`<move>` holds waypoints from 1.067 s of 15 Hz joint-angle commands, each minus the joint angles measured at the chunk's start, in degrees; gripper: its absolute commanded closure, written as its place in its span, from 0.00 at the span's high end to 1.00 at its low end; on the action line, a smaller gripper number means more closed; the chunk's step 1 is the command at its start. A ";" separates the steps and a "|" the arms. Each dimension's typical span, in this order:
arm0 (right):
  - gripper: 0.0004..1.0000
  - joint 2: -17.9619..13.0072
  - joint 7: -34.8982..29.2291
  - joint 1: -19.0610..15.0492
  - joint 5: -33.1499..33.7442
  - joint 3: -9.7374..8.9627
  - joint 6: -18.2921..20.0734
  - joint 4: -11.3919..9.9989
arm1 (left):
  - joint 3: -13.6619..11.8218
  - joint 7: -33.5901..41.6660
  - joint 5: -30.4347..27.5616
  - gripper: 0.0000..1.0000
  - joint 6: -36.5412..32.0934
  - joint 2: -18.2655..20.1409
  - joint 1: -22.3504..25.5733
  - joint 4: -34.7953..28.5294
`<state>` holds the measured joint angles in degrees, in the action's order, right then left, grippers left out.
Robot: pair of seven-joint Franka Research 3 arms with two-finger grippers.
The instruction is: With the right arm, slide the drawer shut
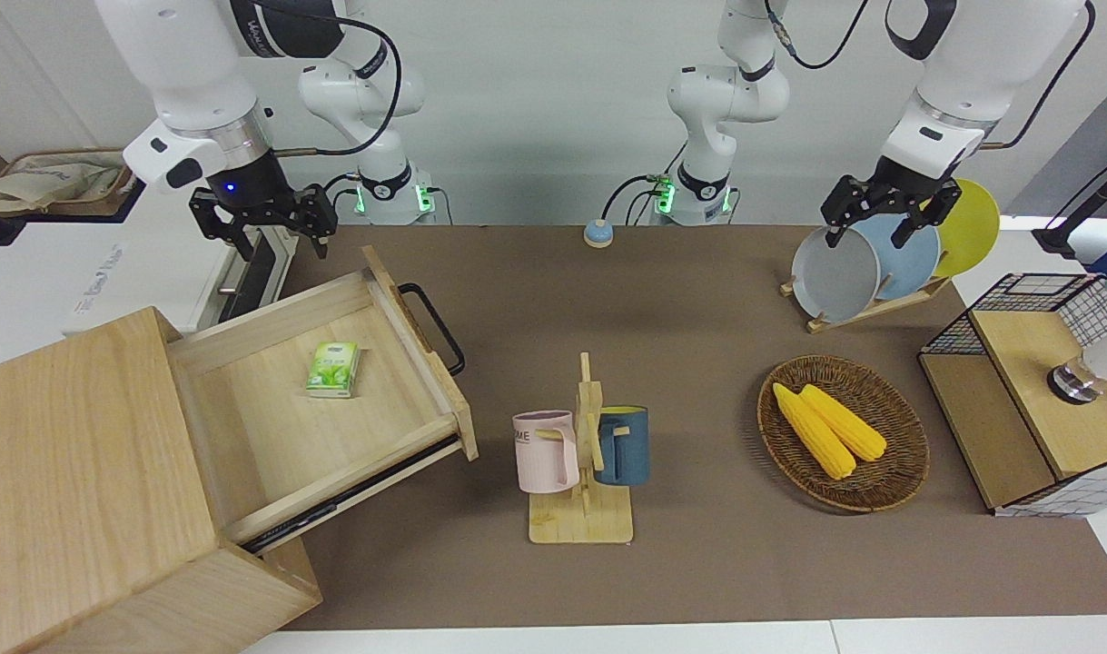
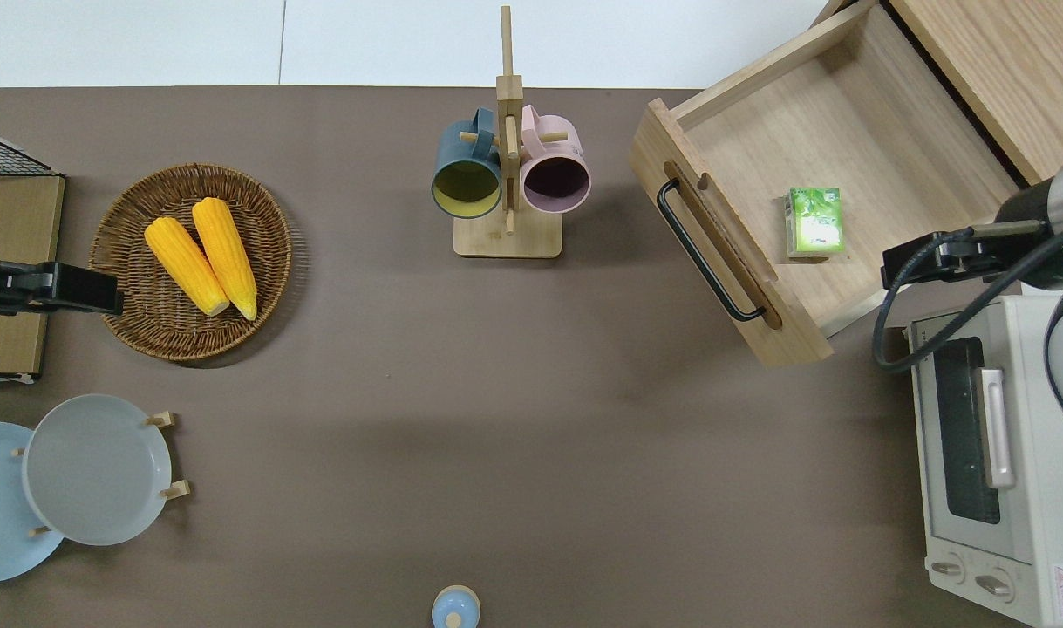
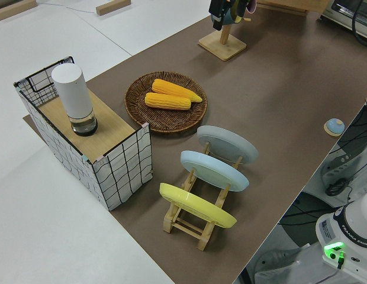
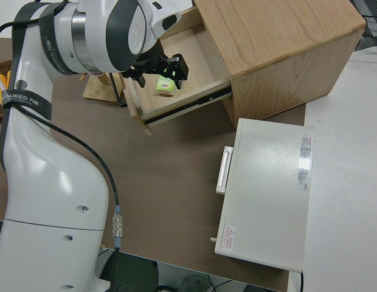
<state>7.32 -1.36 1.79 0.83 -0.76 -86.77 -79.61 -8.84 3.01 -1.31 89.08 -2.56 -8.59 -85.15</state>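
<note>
Drawer [image 1: 335, 400] is pulled fully out of the pale cabinet [image 1: 72, 472], mid-left of the front view, w/ a green packet [image 1: 333, 370] lying inside. Shallow light wood, black bar handle [image 1: 435, 327] on its front. Step in hand looks like the approach: right gripper [image 1: 262, 218] hangs at upper left of the front view, touching nothing, jaws spread. Next move probably calls for getting to the drawer front and pushing it toward the cabinet. Left arm parked.
</note>
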 commanded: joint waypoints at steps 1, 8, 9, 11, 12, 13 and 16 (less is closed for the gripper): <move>0.99 0.06 0.56 -1.00 -0.92 -0.56 0.03 0.07 | -0.92 0.33 0.78 1.00 0.04 -0.69 -0.99 1.12; 0.99 0.06 0.66 -1.00 -0.92 -0.56 0.11 0.07 | -0.92 0.33 0.78 1.00 0.04 -0.69 -0.99 1.12; 0.99 0.06 0.74 -1.09 -0.92 -0.56 0.11 0.07 | -0.92 0.33 0.78 1.00 0.04 -0.69 -0.99 1.12; 0.98 0.06 0.66 -1.00 -0.92 -0.56 0.11 0.07 | -0.92 0.33 0.87 1.00 0.04 -0.69 -0.99 1.12; 0.98 0.06 0.65 -1.00 -1.00 -0.65 0.29 0.07 | -0.92 0.33 0.78 1.00 0.04 -0.69 -0.99 1.12; 0.97 0.06 0.48 -1.00 -1.01 -0.65 0.55 0.07 | -0.92 0.33 0.78 1.00 0.04 -0.69 -0.99 1.12; 0.70 0.06 0.65 -1.09 -1.44 -0.65 1.26 0.07 | -0.92 0.33 0.78 1.00 0.04 -0.69 -0.99 1.12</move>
<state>7.32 -1.36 1.79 0.83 -0.76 -86.46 -79.62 -8.84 3.01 -1.31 89.08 -2.56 -8.59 -85.15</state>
